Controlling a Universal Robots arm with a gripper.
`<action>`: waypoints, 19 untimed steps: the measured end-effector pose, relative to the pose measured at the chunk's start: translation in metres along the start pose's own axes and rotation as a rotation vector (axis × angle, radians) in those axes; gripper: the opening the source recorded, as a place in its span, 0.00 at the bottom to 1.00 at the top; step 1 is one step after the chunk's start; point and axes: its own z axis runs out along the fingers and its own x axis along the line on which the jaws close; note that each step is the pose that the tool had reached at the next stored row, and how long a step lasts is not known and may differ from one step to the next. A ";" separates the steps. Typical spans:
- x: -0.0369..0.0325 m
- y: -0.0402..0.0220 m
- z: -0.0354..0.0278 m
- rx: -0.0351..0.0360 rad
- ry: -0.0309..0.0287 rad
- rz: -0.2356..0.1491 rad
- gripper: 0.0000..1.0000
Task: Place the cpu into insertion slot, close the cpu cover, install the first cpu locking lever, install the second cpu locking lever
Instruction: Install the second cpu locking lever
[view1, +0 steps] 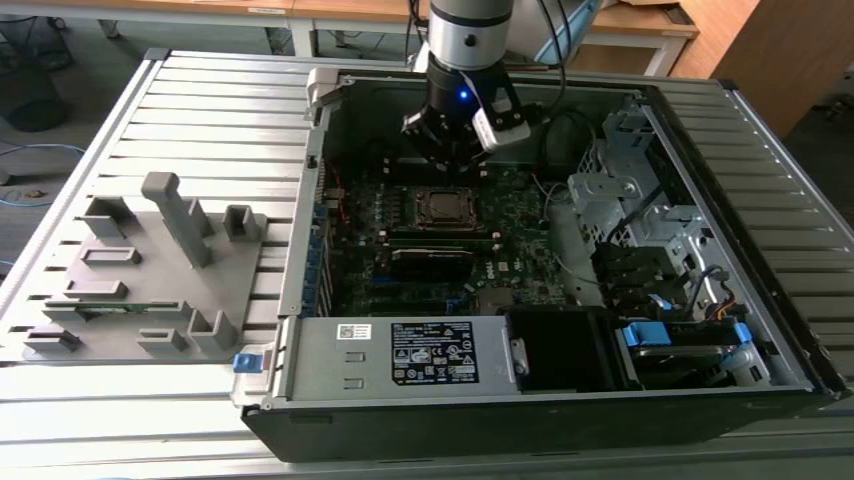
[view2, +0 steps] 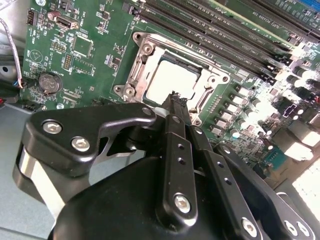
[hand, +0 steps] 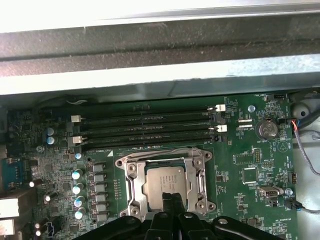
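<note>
Silver frame of the cpu cover (hand: 165, 165) is lying flat around the cpu (hand: 164, 186), which is already sitting in the insertion slot (view2: 172, 80) on the green motherboard (hand: 250, 165). So the chip's in and the cover looks down, as far as I'm seeing. The gripper (view2: 174, 100) is hanging just off the socket's near edge, jaws pinched together on nothing, tips pointing at the socket rim. Measured from the socket, the memory sticks (hand: 145, 127) are lying on the far side from the fingers, running parallel to that edge.
</note>
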 end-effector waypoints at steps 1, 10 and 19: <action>0.0000 -0.0004 0.0000 0.0000 0.0000 0.000 0.10; -0.0005 -0.0047 0.0001 0.0000 0.0000 0.000 0.10; -0.0008 -0.0083 -0.0002 0.0000 0.0000 0.000 0.10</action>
